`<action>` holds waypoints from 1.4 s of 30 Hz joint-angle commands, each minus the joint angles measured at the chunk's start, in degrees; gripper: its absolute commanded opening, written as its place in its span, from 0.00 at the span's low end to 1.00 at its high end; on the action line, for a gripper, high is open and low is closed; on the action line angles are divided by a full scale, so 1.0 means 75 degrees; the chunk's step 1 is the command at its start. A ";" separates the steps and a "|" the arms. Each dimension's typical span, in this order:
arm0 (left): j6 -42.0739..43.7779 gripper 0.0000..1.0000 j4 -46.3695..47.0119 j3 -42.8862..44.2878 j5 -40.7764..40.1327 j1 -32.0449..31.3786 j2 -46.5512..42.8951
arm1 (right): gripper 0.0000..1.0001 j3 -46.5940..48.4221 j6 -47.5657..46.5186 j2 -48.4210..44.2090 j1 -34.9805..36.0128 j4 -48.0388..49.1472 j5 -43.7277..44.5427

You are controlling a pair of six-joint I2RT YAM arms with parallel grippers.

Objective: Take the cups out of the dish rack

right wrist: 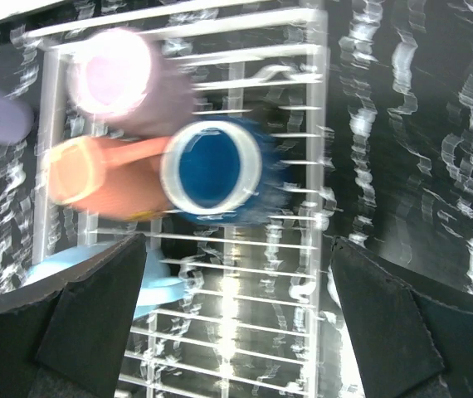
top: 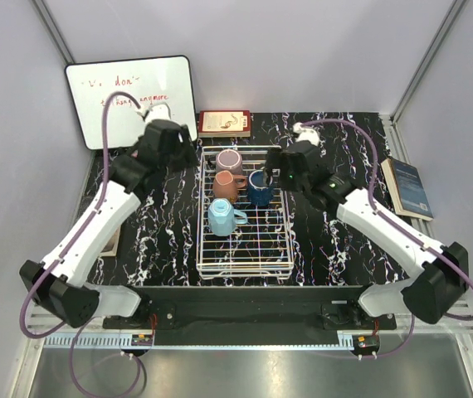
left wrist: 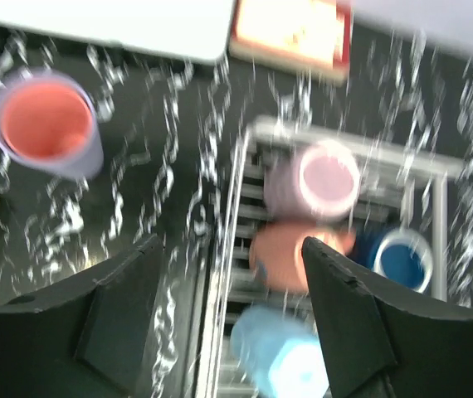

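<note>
The table point(top: 162, 240) carries the dish rack point(top: 245, 249), set midway between the two arms. Four cups are seen in the rack's far half. The mauve cup point(top: 229, 160) is at the back. The salmon cup point(top: 225, 184) and the dark blue cup point(top: 259, 188) sit close together in front of it, and the light blue cup point(top: 221, 217) is nearest. A lavender cup point(left wrist: 46, 124) with an orange inside stands on the table, left of the rack.

The right end effector point(right wrist: 236, 242) is held above the dark blue cup, spread wide with nothing gripped. The left end effector point(left wrist: 230, 245) is over the rack's left rim, also parted and empty.

The dark blue cup is judged to be the next pick. A straight descent is advised, with the grip taken on the wall facing away from the salmon cup so that its neighbours are not nudged. The handle's position cannot be told through the blur. The cup should be lifted clear of the low wire side before being carried off to the right.
</note>
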 commanded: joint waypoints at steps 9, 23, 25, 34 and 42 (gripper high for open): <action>-0.0550 0.76 0.0045 -0.2500 -0.1742 -0.1754 -0.2387 | 1.00 0.1651 -0.0676 0.1502 0.2385 -0.0734 0.0619; -0.1007 0.78 -0.0318 -0.3428 -0.1918 -0.2012 -0.3255 | 1.00 0.1885 -0.0475 0.2018 0.3123 -0.0617 0.0701; -0.0996 0.78 -0.0307 -0.3416 -0.1790 -0.2012 -0.3278 | 1.00 0.1921 -0.0499 0.1960 0.3158 -0.0617 0.1038; -0.1160 0.78 0.0079 -0.3323 -0.1215 -0.2830 -0.2249 | 1.00 0.1020 -0.0042 0.0275 0.3159 -0.0617 0.3170; -0.1183 0.80 0.0256 -0.2643 -0.1379 -0.3605 -0.0738 | 1.00 0.0222 0.0028 -0.1075 0.3159 -0.0839 0.4005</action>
